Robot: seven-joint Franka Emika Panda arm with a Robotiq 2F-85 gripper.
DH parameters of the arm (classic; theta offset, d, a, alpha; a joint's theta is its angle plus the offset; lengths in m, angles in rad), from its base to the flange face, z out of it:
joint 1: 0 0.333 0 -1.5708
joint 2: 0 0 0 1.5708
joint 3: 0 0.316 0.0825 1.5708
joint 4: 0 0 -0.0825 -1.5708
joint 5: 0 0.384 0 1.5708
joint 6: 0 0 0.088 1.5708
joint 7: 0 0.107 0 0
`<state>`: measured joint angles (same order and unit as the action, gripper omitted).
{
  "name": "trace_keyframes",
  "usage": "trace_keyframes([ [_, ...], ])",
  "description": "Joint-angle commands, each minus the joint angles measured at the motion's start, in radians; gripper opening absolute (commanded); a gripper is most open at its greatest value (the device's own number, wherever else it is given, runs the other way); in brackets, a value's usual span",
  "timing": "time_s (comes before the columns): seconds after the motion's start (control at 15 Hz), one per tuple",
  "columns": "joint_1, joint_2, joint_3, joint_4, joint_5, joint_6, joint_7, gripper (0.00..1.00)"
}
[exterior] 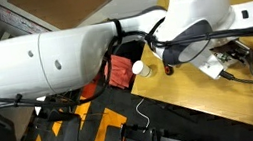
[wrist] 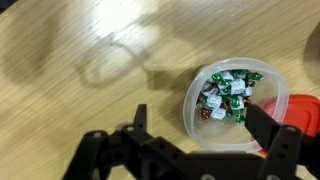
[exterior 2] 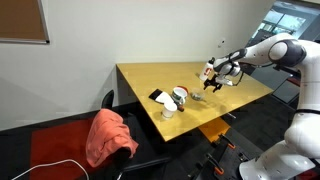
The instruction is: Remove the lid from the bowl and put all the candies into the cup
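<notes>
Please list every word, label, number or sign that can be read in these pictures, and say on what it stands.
No text can be read in any view.
On the candies, the wrappers are green, red and white; any print is too blurred to read.

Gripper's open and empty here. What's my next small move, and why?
Probably slide the gripper toward the red lid until it's fully in view. It's cut off at the wrist view's edge, so its full shape can't be judged; the visible candies lie in the clear round container beside it.
</notes>
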<state>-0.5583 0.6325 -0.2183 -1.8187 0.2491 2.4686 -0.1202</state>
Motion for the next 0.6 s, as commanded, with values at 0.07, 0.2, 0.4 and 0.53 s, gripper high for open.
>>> trace_keyframes([
  [0.07, 0.017, -0.001, 0.005, -0.067, 0.045, 0.114, 0.066, 1.0],
  [0.2, 0.026, 0.02, -0.001, -0.063, 0.044, 0.143, 0.103, 1.0],
  [0.4, 0.028, 0.05, -0.002, -0.049, 0.045, 0.178, 0.137, 1.0],
  [0.53, 0.019, 0.067, 0.007, -0.036, 0.045, 0.184, 0.131, 1.0],
])
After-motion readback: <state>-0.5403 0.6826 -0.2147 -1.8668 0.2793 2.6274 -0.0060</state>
